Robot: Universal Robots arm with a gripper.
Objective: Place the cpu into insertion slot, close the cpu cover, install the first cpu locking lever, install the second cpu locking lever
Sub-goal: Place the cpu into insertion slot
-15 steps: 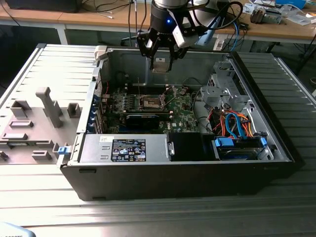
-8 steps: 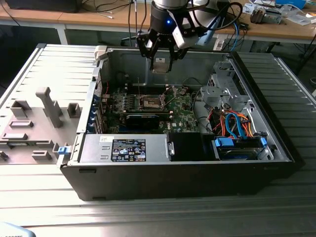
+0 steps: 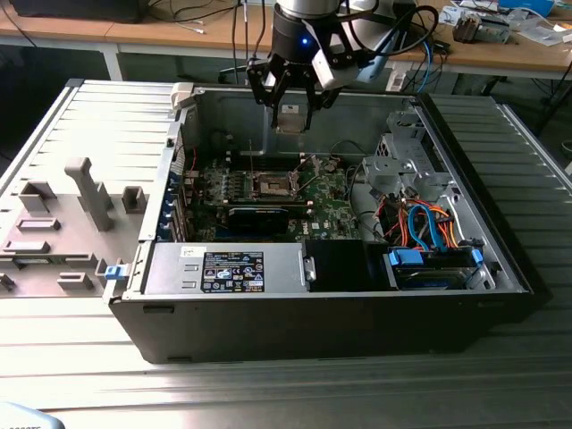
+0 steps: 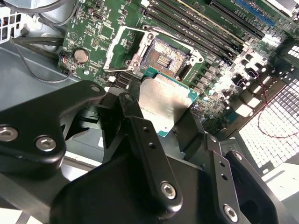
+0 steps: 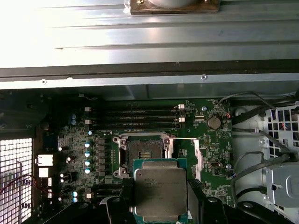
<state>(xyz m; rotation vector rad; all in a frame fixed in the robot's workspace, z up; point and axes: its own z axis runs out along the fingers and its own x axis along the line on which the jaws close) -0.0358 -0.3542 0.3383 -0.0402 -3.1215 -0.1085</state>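
The gripper [image 3: 292,105] hangs over the open computer case [image 3: 357,313], which lies on a ribbed grey worktop [image 3: 268,393]. Its fingers [image 4: 145,140] are closed on two opposite edges of the cpu [image 4: 163,100], which is held flat with its metal face towards the wrist cameras. The chip is well above the slot [image 3: 273,185] and touches nothing. The slot is uncovered, its dark centre bare. The cover [image 4: 120,46] is swung back and stands just beside the slot on one side.

The main risk looks to be a skewed landing. If the chip's corners are not square to the slot's rim, it could settle crooked on the contacts and damage them. The hold is only on thin edges, so a knock could twist or drop the chip onto the green board [image 5: 205,140].

There is little room around the slot. The raised cover and a thin metal lever [image 5: 184,138] stand right at its edge, and the wide fingers could clip either one. Long black memory slots [image 5: 135,119] run near the slot's far side. A coin battery [image 5: 214,122] sits beyond the cover. Orange and blue cables [image 3: 429,228] and a metal drive cage [image 3: 402,161] lie well apart from the slot, towards the exterior view's right.
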